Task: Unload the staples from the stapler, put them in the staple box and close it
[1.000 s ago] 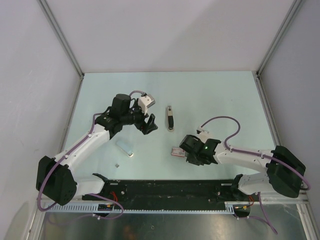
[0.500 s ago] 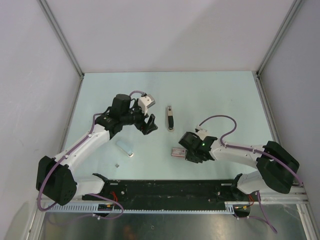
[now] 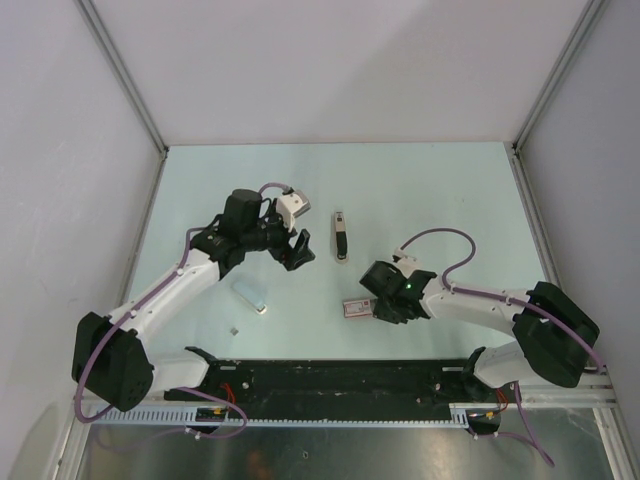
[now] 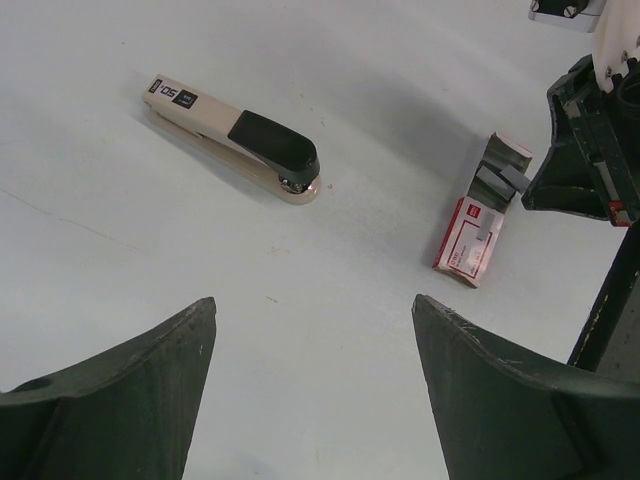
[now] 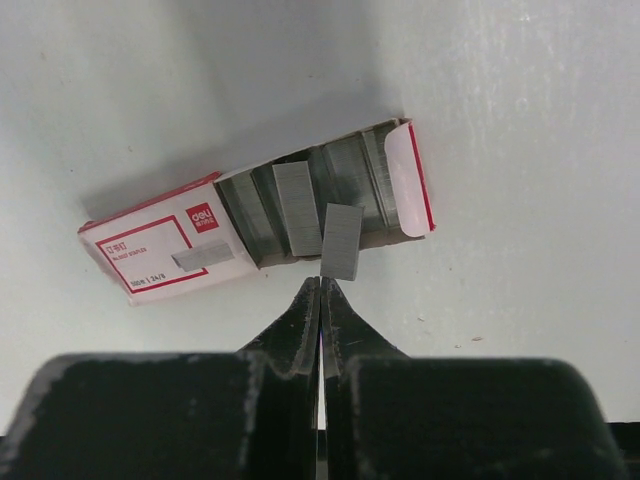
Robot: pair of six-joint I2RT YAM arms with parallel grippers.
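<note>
The left gripper (image 3: 299, 250) hung wide open and empty, the stapler (image 3: 341, 236) lying just right of it and a pale blue bar on the desk (image 3: 450, 200) beside its forearm. The right gripper (image 5: 320, 287) was shut, tips at a grey strip (image 5: 342, 240) jutting from the open staple box (image 5: 170, 250).

i see a short pale silvery-blue bar with a whitish end toward me, lying flat and diagonal, well apart from the stapler (image 3: 341, 236), on its left. one tiny silvery bit (image 3: 233, 330) lies nearer me. stapler's closed, cream body, black top, lying lengthwise front-to-back.
</note>
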